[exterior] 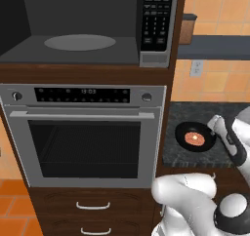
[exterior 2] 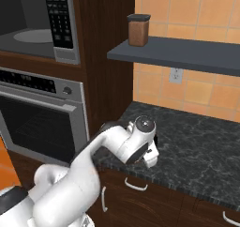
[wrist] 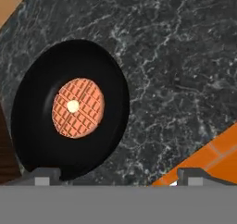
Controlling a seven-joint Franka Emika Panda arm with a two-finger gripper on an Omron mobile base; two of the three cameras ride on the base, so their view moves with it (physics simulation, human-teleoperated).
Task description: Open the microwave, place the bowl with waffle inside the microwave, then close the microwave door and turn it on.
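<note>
- The microwave (exterior: 88,25) stands with its cavity exposed and the round turntable (exterior: 79,42) bare, so the step in hand looks like picking up the bowl (wrist: 69,109).
- The bowl sits on the dark marble table (wrist: 185,70), close to the table's left edge beside the wooden cabinet wall, with the waffle (wrist: 77,107) lying flat in its middle.
- The end effector (wrist: 118,176) hangs above the table with its two fingers spread wide and nothing between them; one fingertip (wrist: 41,176) is over the bowl's near rim, the other (wrist: 199,176) is off to the side over bare marble.
- To do this well, I would shift the end effector so one finger goes inside the rim and the other outside it, then pinch the wall (a grip across the whole bowl looks too wide for these fingers).
- Keep clear of the waffle while descending, and lift level so it does not slide out.
- The cabinet wall is just beside the bowl, so the rim on the open side of the table seems the safer place to grasp.
- Count: one microwave, one bowl, one waffle, one wall oven (exterior: 85,137) below the microwave, one brown canister (exterior 2: 138,30) on the shelf (exterior 2: 178,55), one wall outlet (exterior 2: 176,75).
</note>
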